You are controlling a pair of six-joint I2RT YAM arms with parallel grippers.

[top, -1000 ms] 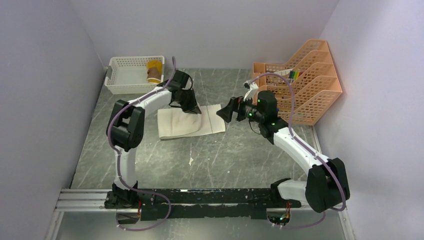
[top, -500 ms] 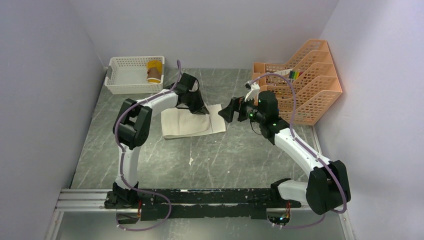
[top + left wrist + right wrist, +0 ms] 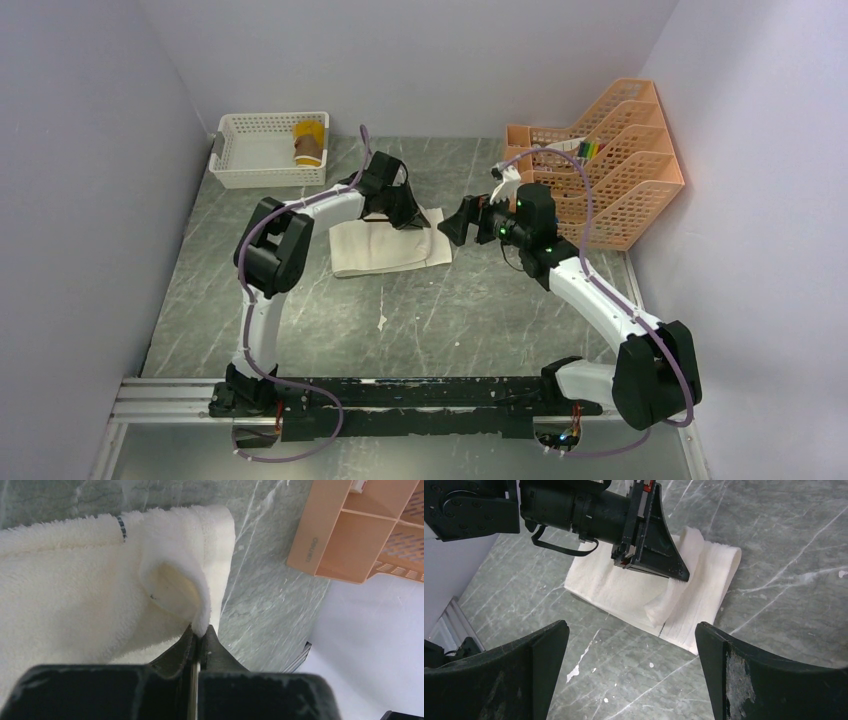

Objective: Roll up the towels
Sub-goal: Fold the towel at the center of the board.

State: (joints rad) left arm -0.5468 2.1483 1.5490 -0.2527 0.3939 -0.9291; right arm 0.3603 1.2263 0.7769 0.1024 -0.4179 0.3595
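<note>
here, from the top camera, the left gripper (image 3: 408,215) is pinched shut on the cream towel (image 3: 385,250) near its far right corner. the towel lies mostly flat on the grey worktop (image 3: 450,310), spreading to that gripper's left and back toward the arm bases. the right gripper (image 3: 455,222) hangs just beside the same end of the towel, jaws spread wide with nothing between them. well off to the left gripper's left, the yellow-and-brown towel (image 3: 309,143) sits rolled up inside a white basket (image 3: 265,118). an orange file rack (image 3: 610,170) stands behind the right gripper.

from the left wrist, the left gripper (image 3: 200,632) has its fingers closed on a lifted fold of the cream towel (image 3: 75,605). the fold curls up off the worktop (image 3: 260,595), and the rack (image 3: 350,535) is ahead to the right.

from the right wrist, the right gripper (image 3: 631,630) stands wide open, with the cream towel (image 3: 594,582) ahead of it. there the left gripper (image 3: 679,575) pinches a raised flap at the towel's end.
</note>
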